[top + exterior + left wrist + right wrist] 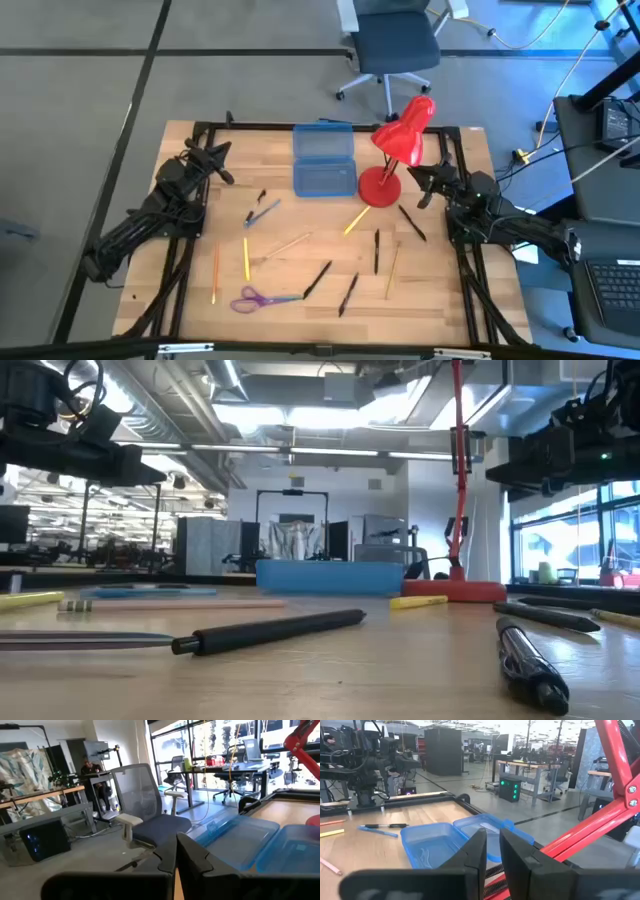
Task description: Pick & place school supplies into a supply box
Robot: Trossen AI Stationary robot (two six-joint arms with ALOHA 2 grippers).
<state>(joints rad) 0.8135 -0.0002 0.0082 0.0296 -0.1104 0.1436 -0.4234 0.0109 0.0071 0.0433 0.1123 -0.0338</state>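
The right gripper (428, 186) is hovering empty beside the red lamp (398, 150), fingers a narrow slot apart, and a black pen (411, 223) is lying nearest it, just inward, long axis slanting away from the fingers. The open supply box (324, 160) is sitting farther off, beyond the lamp. The left gripper (222, 162) is waiting farthest away, pinched closed on nothing.

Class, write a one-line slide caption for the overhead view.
Open blue pencil case beside a red desk lamp, pens, pencils and scissors scattered on the table.
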